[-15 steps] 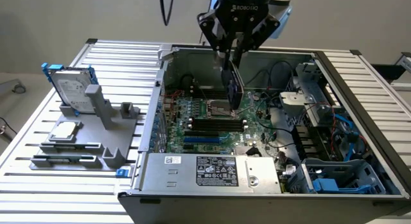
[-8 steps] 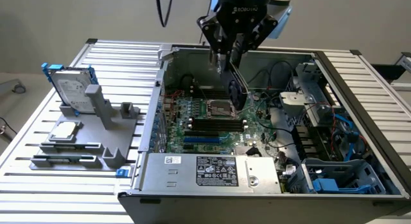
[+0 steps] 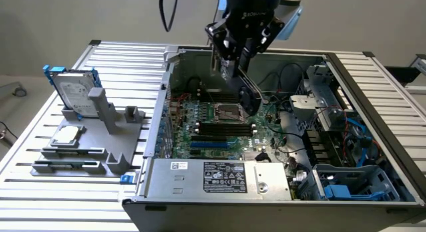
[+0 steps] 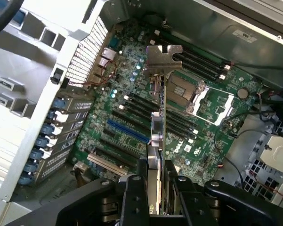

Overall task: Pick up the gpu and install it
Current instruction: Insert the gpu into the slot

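Gripper (image 3: 234, 52) clamped the gpu (image 3: 248, 95) (on edge) above the motherboard (image 3: 206, 117) in the open case (image 3: 166, 92), mid-carry toward installation, which seemingly demanded squaring it over a slot (image 3: 207, 141).

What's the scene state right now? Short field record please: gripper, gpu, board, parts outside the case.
gripper: shut on the gpu
gpu: held edge-on above the motherboard, metal bracket end pointing away from the fingers; not seated in a slot
motherboard: lying inside the open case
hard drive: upright on the grey stand, outside the case at the exterior view's left
chip: flat on the same stand, below the drive
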Controlling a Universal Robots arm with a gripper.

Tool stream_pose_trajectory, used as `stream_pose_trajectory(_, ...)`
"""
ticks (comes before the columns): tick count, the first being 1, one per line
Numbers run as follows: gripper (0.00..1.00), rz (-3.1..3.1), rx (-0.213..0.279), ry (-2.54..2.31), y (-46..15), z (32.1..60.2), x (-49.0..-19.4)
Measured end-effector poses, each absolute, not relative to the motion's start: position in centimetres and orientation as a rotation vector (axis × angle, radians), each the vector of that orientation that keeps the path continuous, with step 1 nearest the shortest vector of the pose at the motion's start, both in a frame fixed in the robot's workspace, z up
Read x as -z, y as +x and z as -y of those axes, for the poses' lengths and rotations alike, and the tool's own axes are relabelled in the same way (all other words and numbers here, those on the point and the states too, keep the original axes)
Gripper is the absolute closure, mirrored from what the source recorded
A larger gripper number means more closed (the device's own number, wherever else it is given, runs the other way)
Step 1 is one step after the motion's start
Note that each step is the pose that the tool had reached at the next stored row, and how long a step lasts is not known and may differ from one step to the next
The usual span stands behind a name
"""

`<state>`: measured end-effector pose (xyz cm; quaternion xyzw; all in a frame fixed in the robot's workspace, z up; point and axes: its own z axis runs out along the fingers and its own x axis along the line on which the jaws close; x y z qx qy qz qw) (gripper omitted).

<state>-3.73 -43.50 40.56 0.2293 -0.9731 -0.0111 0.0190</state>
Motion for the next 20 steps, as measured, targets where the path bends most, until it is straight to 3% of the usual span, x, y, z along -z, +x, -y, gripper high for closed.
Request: stream_pose_trajectory(20,0.74,2.839,0.024,1.246,-3.7,43.5,-38.2)
